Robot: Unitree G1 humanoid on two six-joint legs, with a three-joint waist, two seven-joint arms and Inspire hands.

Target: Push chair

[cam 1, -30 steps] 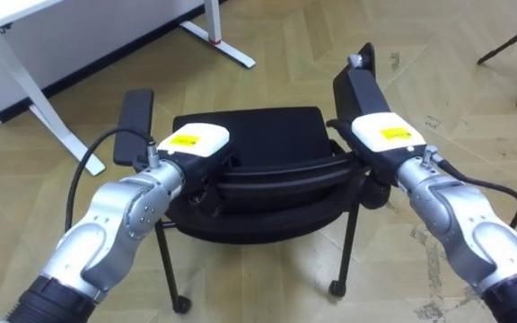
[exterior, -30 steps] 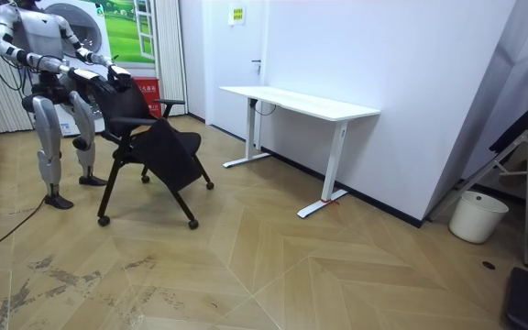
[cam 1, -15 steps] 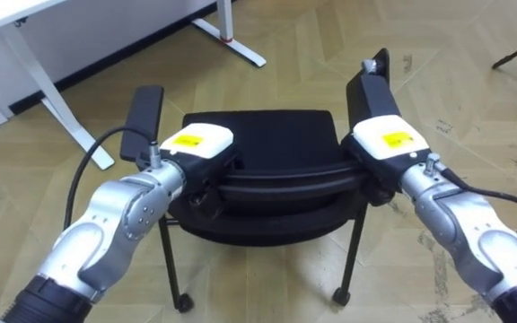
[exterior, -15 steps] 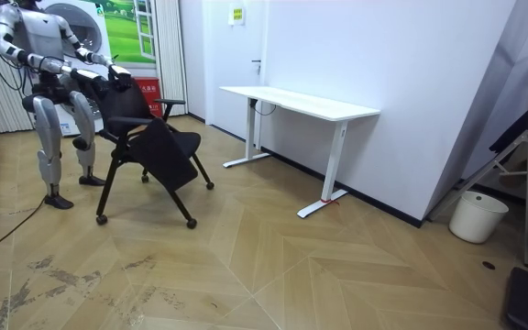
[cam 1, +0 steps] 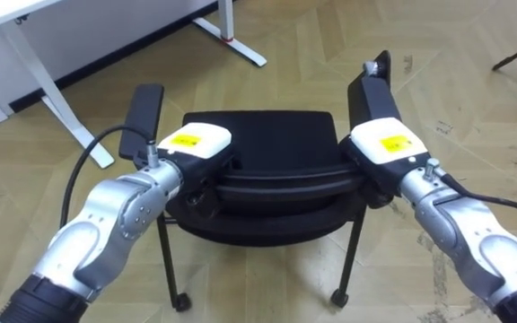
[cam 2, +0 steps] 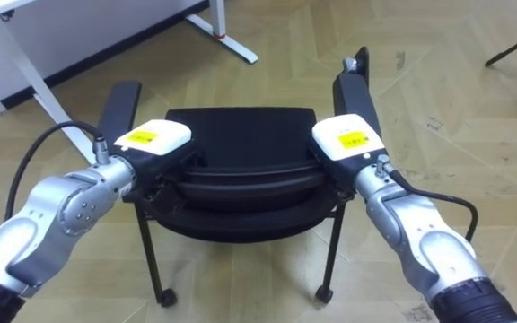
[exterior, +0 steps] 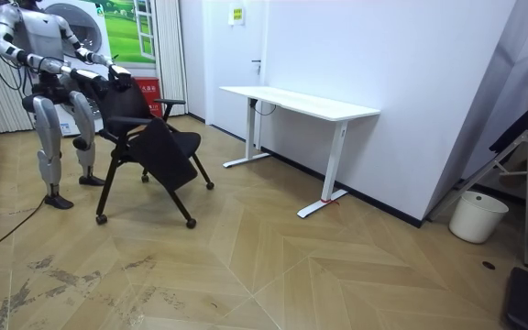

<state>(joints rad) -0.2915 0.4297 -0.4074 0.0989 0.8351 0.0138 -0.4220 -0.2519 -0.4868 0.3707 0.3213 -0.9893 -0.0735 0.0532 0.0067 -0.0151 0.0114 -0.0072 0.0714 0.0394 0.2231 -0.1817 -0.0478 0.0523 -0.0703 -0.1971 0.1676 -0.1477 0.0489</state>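
Where left hand [cam 1: 196,144] and right hand [cam 1: 386,148] meet back of chair [cam 1: 267,135], grasp hidden; cannot tell state.

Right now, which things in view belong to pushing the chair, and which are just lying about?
Job: chair; left robot hand and right robot hand, both at its backrest.
Lying about: white desk by the wall; white bucket at the room view's right.

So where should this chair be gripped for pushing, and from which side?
The backrest's top rail, from behind, near each end, where the left hand and right hand are. It is wide and faces the robot, and the chair stands on wheels.
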